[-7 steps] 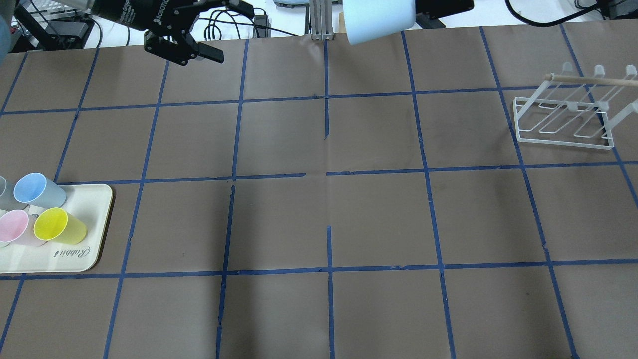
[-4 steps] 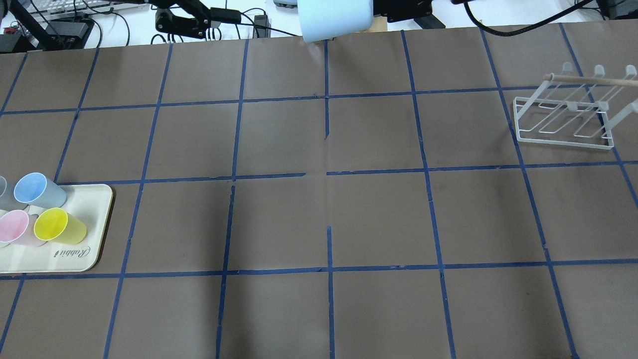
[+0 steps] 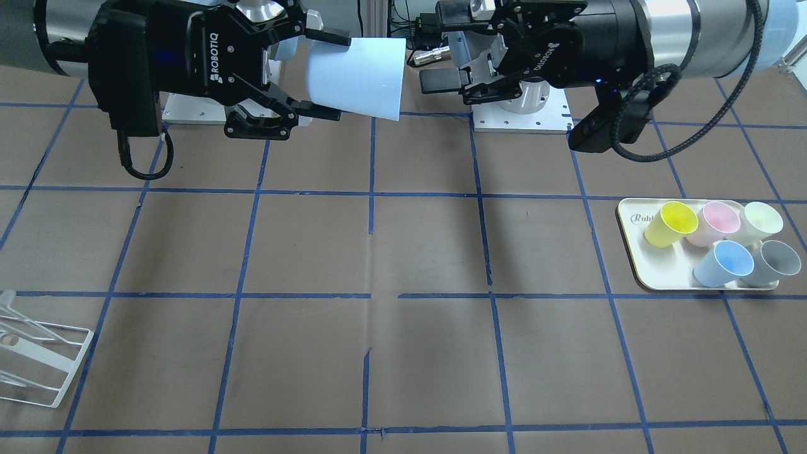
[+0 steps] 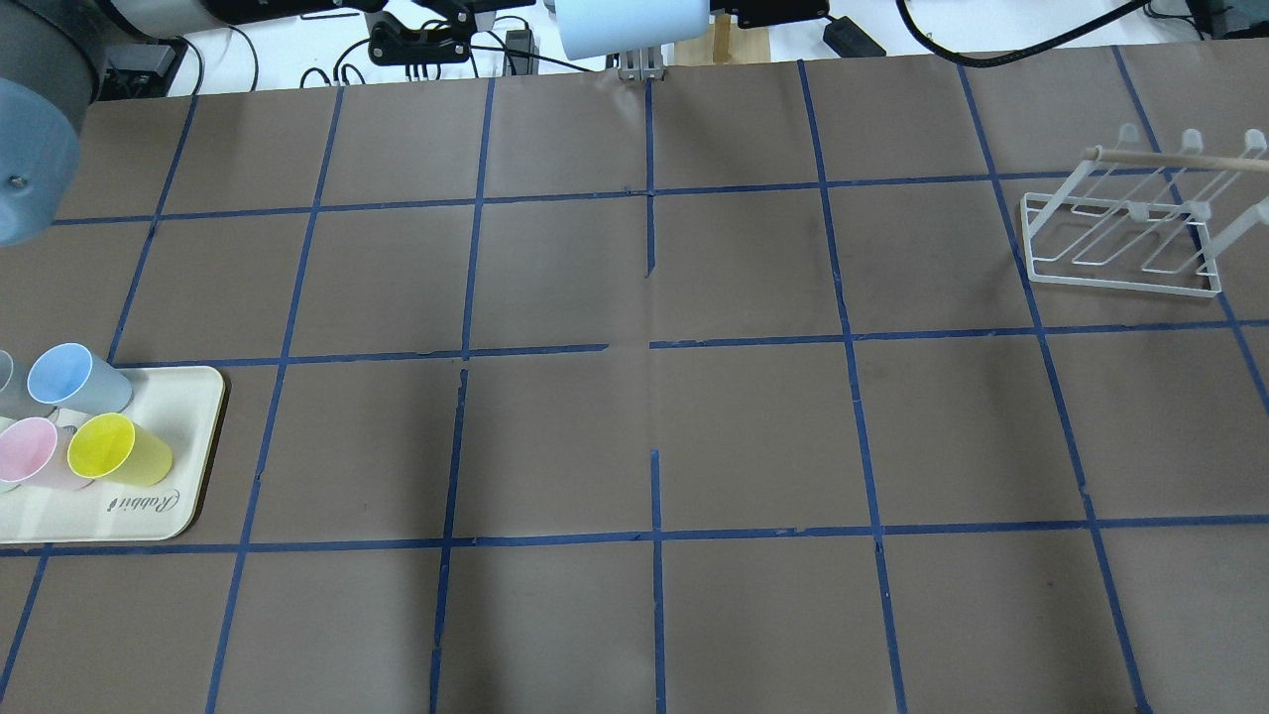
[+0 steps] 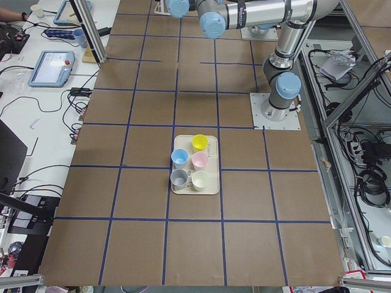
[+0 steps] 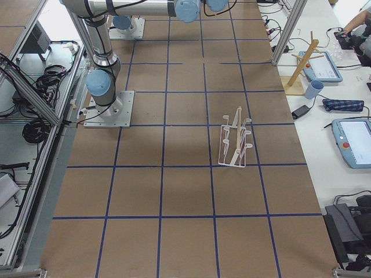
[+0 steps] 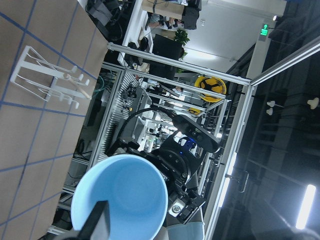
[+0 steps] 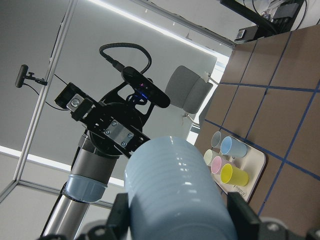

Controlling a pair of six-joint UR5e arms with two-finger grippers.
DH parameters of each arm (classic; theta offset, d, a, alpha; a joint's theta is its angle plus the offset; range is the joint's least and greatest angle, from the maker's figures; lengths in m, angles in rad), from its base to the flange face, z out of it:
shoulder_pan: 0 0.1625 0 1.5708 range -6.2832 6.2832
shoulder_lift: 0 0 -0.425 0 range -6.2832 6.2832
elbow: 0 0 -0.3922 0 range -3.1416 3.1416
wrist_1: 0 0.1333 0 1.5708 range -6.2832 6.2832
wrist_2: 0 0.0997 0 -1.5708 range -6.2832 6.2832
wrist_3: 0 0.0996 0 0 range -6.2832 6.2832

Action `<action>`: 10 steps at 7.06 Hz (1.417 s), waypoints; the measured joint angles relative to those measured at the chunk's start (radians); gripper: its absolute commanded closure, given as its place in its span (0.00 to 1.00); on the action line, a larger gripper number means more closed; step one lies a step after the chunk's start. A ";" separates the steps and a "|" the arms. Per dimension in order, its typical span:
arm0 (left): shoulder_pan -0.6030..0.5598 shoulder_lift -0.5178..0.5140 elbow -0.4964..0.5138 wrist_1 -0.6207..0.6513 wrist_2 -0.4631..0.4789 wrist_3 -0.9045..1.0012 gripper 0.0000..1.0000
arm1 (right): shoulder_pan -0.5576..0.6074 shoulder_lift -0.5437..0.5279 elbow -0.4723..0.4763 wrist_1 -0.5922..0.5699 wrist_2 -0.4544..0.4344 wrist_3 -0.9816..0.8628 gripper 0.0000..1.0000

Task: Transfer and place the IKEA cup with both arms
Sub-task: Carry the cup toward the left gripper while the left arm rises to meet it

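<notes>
Robot lab: taped-grid table [image 4: 744, 426], alu frames [image 6: 288, 32], cables [image 6: 35, 124].

Right hand [image 3: 331, 77] clamped, left hand [image 3: 441, 47] seemingly open, opposite

Brown paper covers the bench [image 4: 634, 426], marked off in a grid of blue tape. A cream tray [image 4: 193, 416] lies at its near left edge; a white wire rack [image 4: 1125, 287] stands far right.
</notes>
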 measured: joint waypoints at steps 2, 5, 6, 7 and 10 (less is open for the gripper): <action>-0.044 -0.004 -0.003 0.025 -0.021 -0.010 0.00 | 0.020 0.000 -0.001 0.000 0.014 0.002 0.43; -0.067 -0.008 -0.006 0.034 -0.024 -0.013 0.35 | 0.026 0.002 -0.008 0.000 0.015 0.019 0.17; -0.068 -0.009 -0.005 0.034 -0.024 -0.014 0.50 | 0.026 0.003 -0.011 0.000 0.015 0.035 0.17; -0.069 -0.010 -0.004 0.035 -0.024 -0.015 0.55 | 0.022 0.003 -0.014 -0.003 0.013 0.060 0.17; -0.068 -0.002 -0.001 0.063 -0.019 -0.094 0.84 | 0.014 -0.008 -0.012 -0.007 0.003 0.084 0.00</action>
